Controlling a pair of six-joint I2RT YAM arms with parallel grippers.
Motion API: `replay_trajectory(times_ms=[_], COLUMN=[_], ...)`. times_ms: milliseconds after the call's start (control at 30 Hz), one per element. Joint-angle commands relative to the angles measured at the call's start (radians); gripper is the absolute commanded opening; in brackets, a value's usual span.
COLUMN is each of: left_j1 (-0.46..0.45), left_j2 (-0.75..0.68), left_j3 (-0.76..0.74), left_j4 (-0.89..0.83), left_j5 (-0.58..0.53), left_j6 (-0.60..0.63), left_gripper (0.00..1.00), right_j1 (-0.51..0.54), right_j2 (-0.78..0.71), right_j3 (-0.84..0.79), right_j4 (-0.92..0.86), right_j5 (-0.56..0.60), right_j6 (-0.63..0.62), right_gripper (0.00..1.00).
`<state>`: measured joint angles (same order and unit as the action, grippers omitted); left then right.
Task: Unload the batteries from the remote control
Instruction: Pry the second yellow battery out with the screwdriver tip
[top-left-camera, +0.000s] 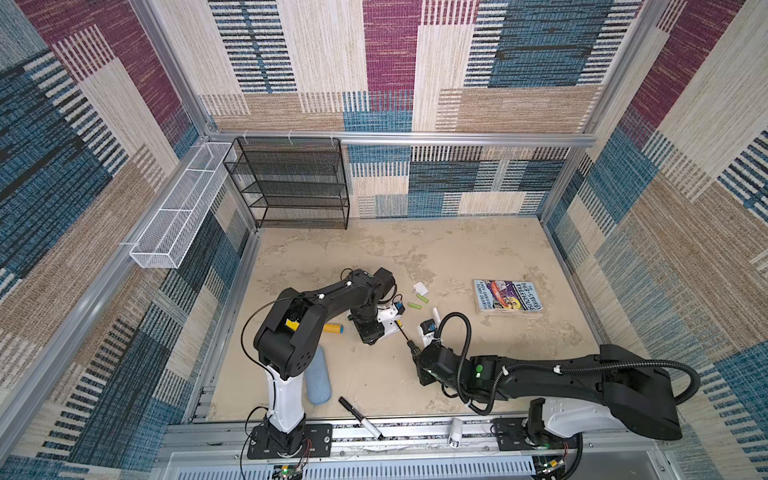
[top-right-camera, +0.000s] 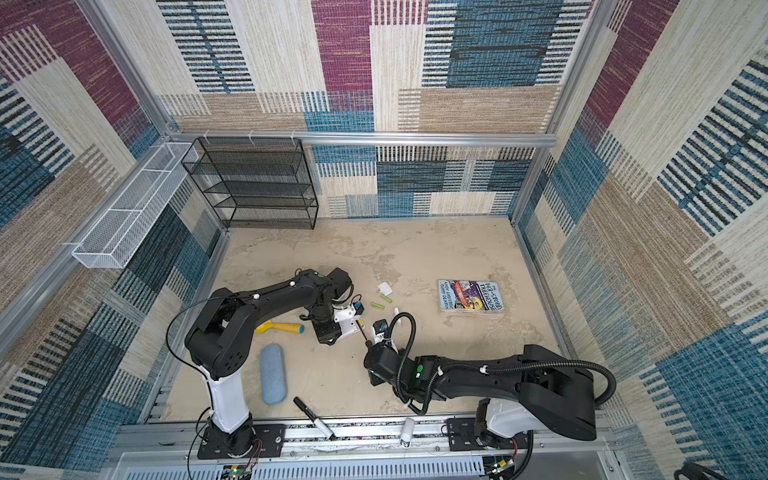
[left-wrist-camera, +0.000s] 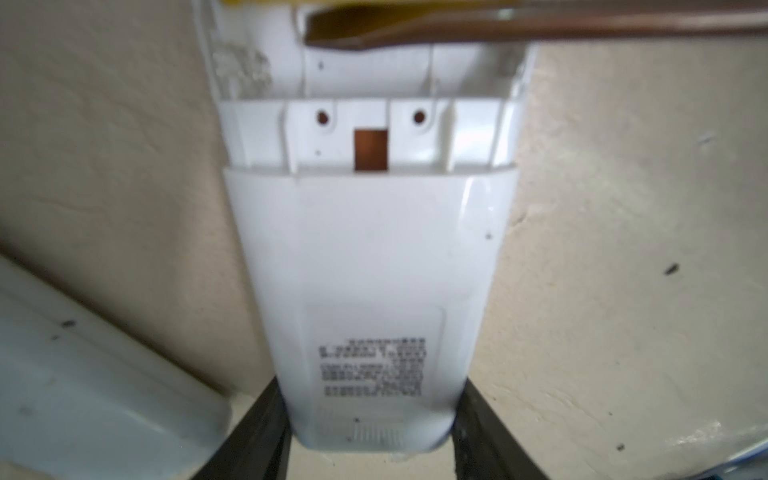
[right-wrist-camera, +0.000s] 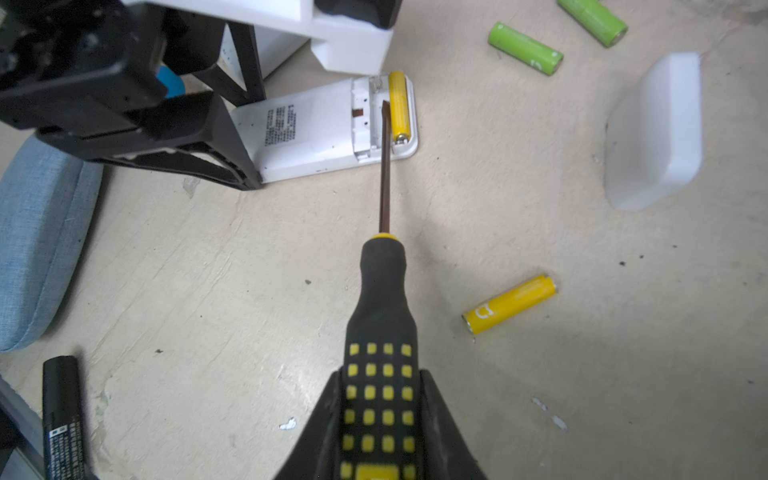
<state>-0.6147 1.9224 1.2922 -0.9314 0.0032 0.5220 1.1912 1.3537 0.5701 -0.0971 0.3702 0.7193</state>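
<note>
The white remote control (left-wrist-camera: 370, 270) lies back-up on the floor with its battery bay uncovered. My left gripper (left-wrist-camera: 370, 446) is shut on its narrow end, one black finger (left-wrist-camera: 257, 436) on each side. One yellow battery (right-wrist-camera: 397, 106) still sits in the bay. My right gripper (right-wrist-camera: 380, 415) is shut on the black-and-yellow screwdriver (right-wrist-camera: 380, 316), whose tip rests in the bay beside that battery. A second yellow battery (right-wrist-camera: 509, 304) lies loose on the floor. Two green batteries (right-wrist-camera: 525, 48) (right-wrist-camera: 594, 16) lie beyond the remote, also seen in both top views (top-left-camera: 414, 306) (top-right-camera: 387, 299).
A white plastic piece (right-wrist-camera: 654, 129) lies right of the remote. A blue fabric case (top-left-camera: 318, 380), a yellow handle with a blue end (top-left-camera: 332, 328) and a black marker (top-left-camera: 359, 417) lie near the left arm. A book (top-left-camera: 508, 296) lies at the right.
</note>
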Motion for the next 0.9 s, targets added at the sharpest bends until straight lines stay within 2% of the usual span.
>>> replay_trajectory(times_ms=[0, 300, 667, 867], left_j1=[-0.005, -0.01, -0.017, -0.019], left_j2=[0.01, 0.012, 0.021, 0.039], left_j3=[-0.003, 0.019, 0.045, 0.044], left_j4=[-0.131, -0.172, -0.188, -0.187], left_j5=[0.043, 0.021, 0.038, 0.01], left_j6=[-0.014, -0.047, -0.131, -0.115], left_gripper=[0.5, 0.5, 0.49, 0.49], right_j1=[0.0, 0.001, 0.001, 0.001], right_j2=[0.018, 0.036, 0.036, -0.028], right_j3=[0.013, 0.024, 0.026, -0.012], right_j4=[-0.039, -0.075, -0.072, -0.048], right_j5=[0.027, 0.053, 0.062, 0.086], right_j6=[0.03, 0.084, 0.08, 0.067], right_gripper=[0.0, 0.0, 0.0, 0.0])
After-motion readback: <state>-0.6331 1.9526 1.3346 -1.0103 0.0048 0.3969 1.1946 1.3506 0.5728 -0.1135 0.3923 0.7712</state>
